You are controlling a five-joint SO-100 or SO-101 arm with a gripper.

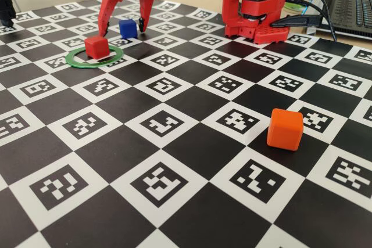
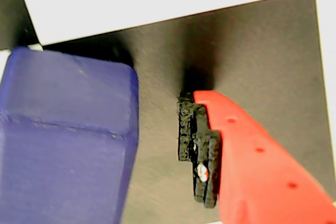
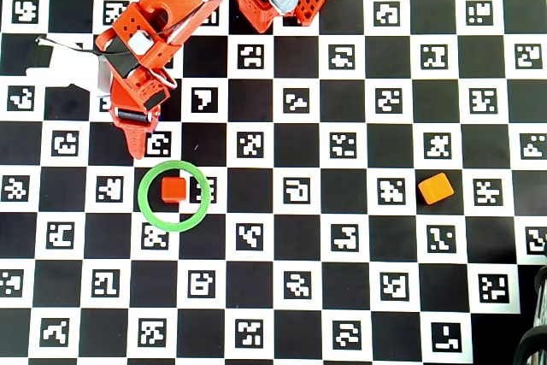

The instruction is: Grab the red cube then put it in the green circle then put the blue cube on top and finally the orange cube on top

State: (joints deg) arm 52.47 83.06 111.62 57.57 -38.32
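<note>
In the fixed view the red cube [image 1: 96,46] sits inside the green circle [image 1: 74,61] at the back left. Just behind it the blue cube [image 1: 128,28] rests on the board, and my gripper [image 1: 122,30] stands open around it, one finger on each side. The wrist view shows the blue cube [image 2: 63,140] at the left and a clear gap between it and the black pad of one red finger [image 2: 186,129]; the other finger is out of frame. The orange cube [image 1: 285,129] lies alone at the front right. Overhead, the red cube [image 3: 174,189] is in the green circle [image 3: 145,203], the orange cube [image 3: 434,187] is far right, and the arm [image 3: 162,23] hides the blue cube.
The arm's red base [image 1: 250,15] stands at the back of the checkered marker board. A laptop [image 1: 351,10] and cables lie behind it at the right. A black object [image 1: 6,7] is at the left edge.
</note>
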